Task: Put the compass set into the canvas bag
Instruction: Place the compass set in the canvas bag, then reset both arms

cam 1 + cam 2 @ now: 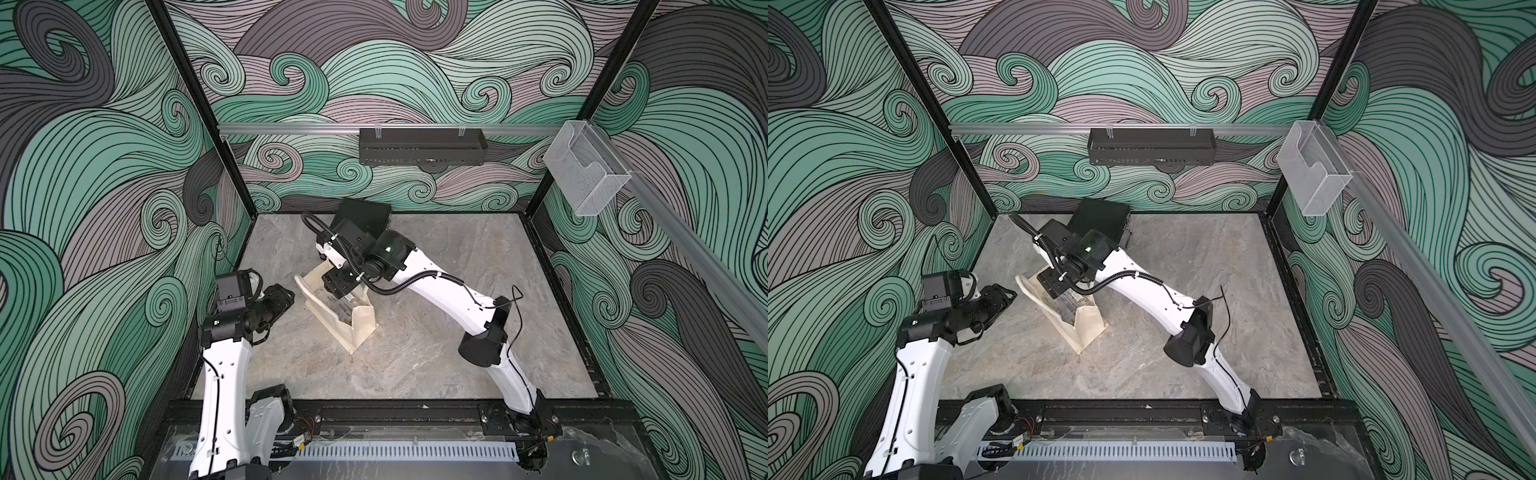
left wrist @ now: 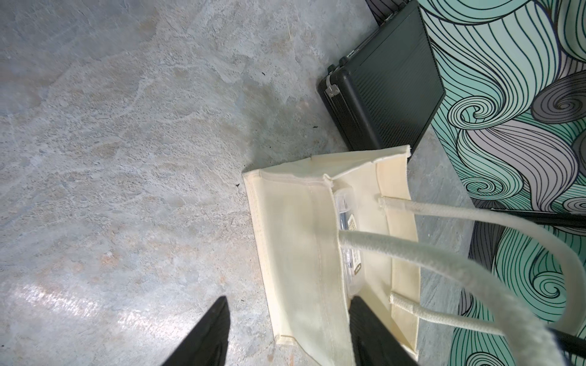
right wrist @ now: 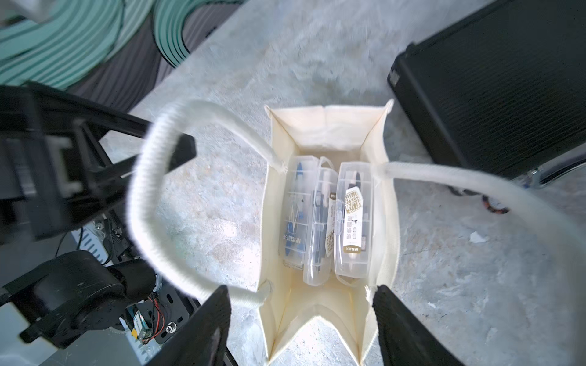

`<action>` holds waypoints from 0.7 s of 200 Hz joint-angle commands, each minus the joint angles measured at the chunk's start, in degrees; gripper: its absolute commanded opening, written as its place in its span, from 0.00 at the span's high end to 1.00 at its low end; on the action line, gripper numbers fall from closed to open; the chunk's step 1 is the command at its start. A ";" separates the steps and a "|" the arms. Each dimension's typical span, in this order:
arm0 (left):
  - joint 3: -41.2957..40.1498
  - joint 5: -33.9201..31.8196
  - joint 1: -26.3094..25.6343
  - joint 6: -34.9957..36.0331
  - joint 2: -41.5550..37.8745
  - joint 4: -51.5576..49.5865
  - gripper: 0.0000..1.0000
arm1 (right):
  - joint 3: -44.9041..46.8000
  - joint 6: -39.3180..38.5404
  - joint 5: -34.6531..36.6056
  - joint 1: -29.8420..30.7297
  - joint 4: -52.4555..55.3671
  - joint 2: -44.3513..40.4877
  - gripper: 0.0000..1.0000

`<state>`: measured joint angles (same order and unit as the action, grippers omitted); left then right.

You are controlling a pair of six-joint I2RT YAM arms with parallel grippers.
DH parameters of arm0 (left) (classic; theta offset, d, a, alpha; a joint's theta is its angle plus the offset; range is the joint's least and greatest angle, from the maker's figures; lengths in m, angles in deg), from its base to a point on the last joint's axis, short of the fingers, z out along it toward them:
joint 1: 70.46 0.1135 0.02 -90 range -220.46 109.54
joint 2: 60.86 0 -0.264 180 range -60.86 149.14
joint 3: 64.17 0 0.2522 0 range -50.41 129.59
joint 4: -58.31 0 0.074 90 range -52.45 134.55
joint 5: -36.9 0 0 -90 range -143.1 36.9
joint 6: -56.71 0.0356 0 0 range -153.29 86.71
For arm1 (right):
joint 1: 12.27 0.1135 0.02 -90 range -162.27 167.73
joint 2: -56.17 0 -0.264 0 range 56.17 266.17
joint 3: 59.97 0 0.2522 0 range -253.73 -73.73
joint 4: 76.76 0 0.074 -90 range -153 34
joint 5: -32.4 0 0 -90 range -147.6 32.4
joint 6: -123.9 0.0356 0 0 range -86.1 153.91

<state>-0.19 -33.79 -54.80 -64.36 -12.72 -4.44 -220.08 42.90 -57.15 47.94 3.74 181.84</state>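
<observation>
Over the bag [image 3: 329, 126], the right gripper [image 3: 301, 288] is hanging open and empty, and the left gripper [image 2: 289, 298] is gaping too. The cases [image 3: 320, 221] inside are looking light, stiff and slick, so I'd be pinching the narrow sides.

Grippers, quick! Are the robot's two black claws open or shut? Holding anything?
Left gripper: open, holding nothing, beside the cream canvas tote bag.
Right gripper: open, empty, above that bag's mouth; clear plastic compass-set cases lie inside.

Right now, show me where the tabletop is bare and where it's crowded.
Bare: the wide stretch of tabletop between the black briefcase and the right wall, and the front strip between the canvas bag and the front rail. Crowded: around the bag, with the right gripper above it and the left gripper beside it.
</observation>
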 commanded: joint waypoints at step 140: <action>-13.40 -24.08 -2.39 16.78 7.12 38.82 0.36 | 104.96 -7.77 25.35 -40.69 -73.17 -55.23 0.01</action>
<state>-8.72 -54.33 -55.26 -50.09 -6.99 21.54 -129.02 37.68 -36.50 10.78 -47.21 127.35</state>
